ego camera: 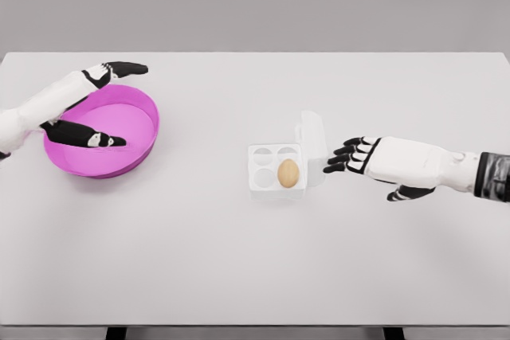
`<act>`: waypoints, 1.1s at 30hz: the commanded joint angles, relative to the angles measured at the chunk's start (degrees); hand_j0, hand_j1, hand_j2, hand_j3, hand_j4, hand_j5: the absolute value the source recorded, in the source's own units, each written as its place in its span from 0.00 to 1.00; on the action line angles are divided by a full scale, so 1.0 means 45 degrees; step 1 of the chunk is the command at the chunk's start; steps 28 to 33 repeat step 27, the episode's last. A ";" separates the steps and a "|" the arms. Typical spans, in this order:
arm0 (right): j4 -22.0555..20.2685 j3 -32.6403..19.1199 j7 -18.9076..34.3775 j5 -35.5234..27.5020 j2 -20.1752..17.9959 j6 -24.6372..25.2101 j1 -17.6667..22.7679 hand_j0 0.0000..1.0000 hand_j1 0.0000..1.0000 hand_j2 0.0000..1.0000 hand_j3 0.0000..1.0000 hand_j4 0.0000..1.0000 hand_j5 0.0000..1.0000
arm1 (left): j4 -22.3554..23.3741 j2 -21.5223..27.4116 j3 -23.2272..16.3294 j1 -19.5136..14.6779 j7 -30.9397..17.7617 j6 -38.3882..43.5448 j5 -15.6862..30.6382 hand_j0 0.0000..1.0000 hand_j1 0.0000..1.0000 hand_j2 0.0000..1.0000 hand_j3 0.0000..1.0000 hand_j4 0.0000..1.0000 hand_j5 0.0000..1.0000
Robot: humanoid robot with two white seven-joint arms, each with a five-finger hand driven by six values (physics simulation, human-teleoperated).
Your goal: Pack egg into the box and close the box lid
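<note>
So, only the head view to go on. Big white desk [239,268] filling most of the shot, grey wall behind it.

Roughly in the middle sits the box [276,170], a small white four-cup egg tray with its clear lid [313,141] swung open and standing up on the right side. The egg [288,173] is already sitting in the lower right cup; the other three cups look bare. So egg is in, lid not closed.

The right robot hand [351,157] comes in from the right edge, palm-down-ish, dark fingers [344,151] stretched out and slightly fanned toward the box. Fingertips are just beside the open lid's right edge, can't honestly tell if they touch it or stop just short. It isn't gripping anything. Thumb hangs down below the palm.

Over on the left there's a magenta bowl [143,105], shallow and round, well apart from the box. The left robot hand [100,105] reaches over it from the left edge: its long fingers point right past the bowl's far rim, and the thumb lies over the inside of the bowl. Fingers spread wide, holding nothing that I can see. Whether it touches the bowl rim, hard to say.
</note>
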 commanded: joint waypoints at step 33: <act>0.1450 -0.4319 -0.0005 -0.1835 0.0545 0.0034 0.1465 1.00 1.00 1.00 1.00 1.00 1.00 | 0.0181 0.0255 0.1060 0.0156 0.0008 0.0043 0.0384 1.00 1.00 1.00 1.00 1.00 1.00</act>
